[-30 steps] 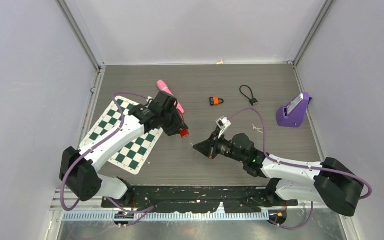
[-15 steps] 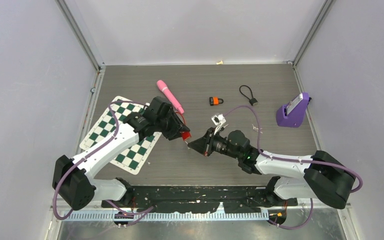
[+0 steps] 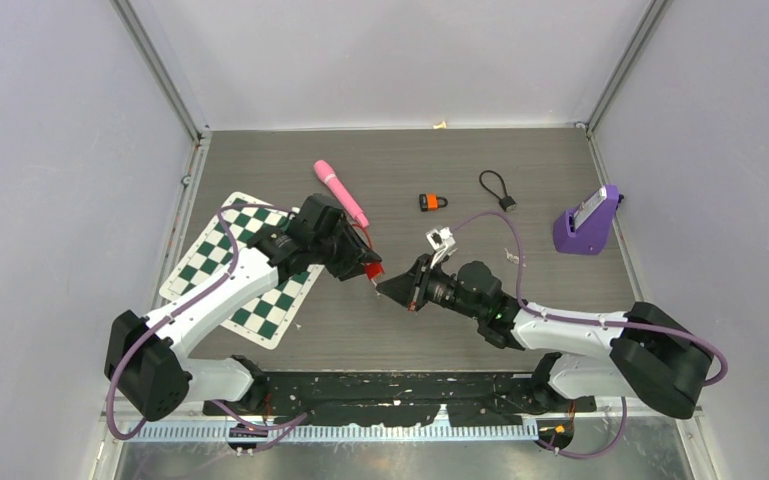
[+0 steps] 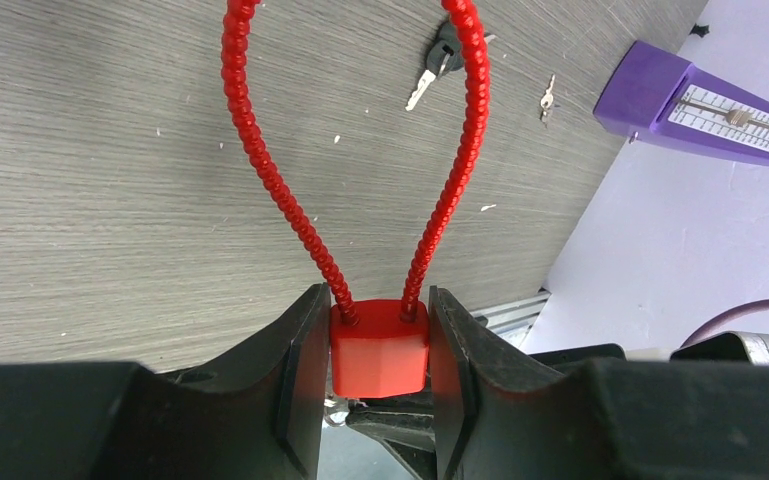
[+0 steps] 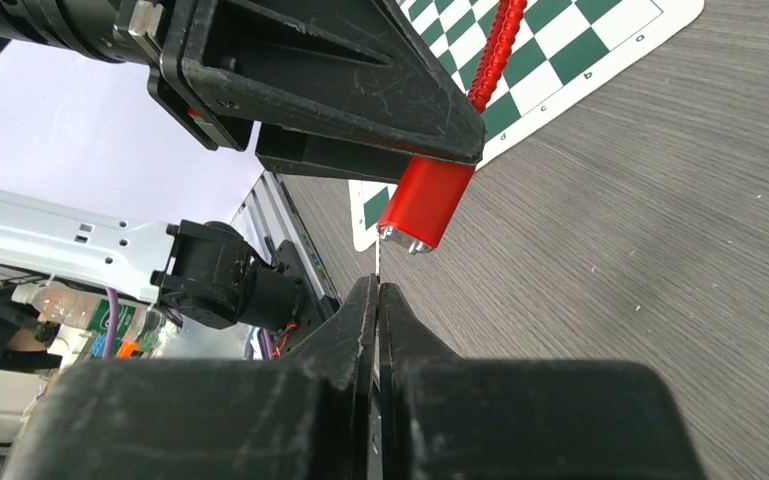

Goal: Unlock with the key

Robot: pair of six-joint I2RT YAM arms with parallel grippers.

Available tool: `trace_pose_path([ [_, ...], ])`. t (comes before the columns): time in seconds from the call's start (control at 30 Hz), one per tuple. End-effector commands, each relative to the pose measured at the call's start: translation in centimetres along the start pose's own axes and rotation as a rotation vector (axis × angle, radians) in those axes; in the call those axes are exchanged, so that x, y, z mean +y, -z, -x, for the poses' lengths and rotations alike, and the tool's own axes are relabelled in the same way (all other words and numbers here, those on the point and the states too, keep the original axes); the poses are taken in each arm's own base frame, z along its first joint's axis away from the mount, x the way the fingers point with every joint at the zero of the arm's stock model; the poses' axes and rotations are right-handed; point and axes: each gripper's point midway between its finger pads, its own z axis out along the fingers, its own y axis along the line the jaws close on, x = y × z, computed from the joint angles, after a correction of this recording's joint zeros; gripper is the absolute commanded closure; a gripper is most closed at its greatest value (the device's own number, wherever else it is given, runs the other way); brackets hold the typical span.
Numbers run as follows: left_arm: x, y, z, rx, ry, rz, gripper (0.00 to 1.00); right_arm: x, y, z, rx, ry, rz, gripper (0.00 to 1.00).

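When bringing the key (image 5: 377, 262) to the lock, move slowly along the blade's own line and add no twist until fully seated. Judged step: insertion, not yet done.

From above: left gripper (image 3: 362, 263) clamped on the red lock (image 3: 371, 270), raised off the table (image 3: 480, 160) near its middle, just past the corner of the chequered mat (image 3: 245, 275). Left arm stretched forward and rightward across that mat, wrist turned toward the other arm. Right gripper (image 3: 384, 287) pointing left, tip almost at the lock. Right arm low, reaching in from the right, elbow bent. Key too small to pick out here. Well apart at the far side: a small orange padlock (image 3: 432, 202) and a purple stand (image 3: 588, 222).

From the left wrist: lock body squeezed between both fingers (image 4: 300, 370), red cable loop (image 4: 260, 150) arching away over the wood. Grip square on the sides, so worth holding rigid against the coming push. Loose keys (image 4: 430, 78) lying far off.

From the right wrist: fingers pressed flat together on the key, only a thin blade showing past them. Blade tip just beneath the silver end of the lock, a little left of centre. Touching or not, cannot tell. Best to shift toward the centre, match the lock's lean, then push. Turn only once home.
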Motion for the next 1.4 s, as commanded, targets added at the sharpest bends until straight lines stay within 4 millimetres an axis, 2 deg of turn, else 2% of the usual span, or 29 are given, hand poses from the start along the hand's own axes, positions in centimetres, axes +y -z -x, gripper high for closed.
trace_pose_path([
  [0.0,-2.1,0.9,0.1,-0.007,-0.001,-0.09,0.88,0.9,0.2,1.8,-0.073,-0.003,0.013,0.95],
  [0.63,-2.2,1.2,0.5,-0.029,0.007,-0.097,0.89,0.0,0.9,1.4,-0.077,-0.005,-0.028,0.95],
  [1.37,-2.6,1.0,-0.1,0.0,0.0,-0.13,0.89,1.2,1.0,2.8,-0.143,-0.035,0.027,0.95],
])
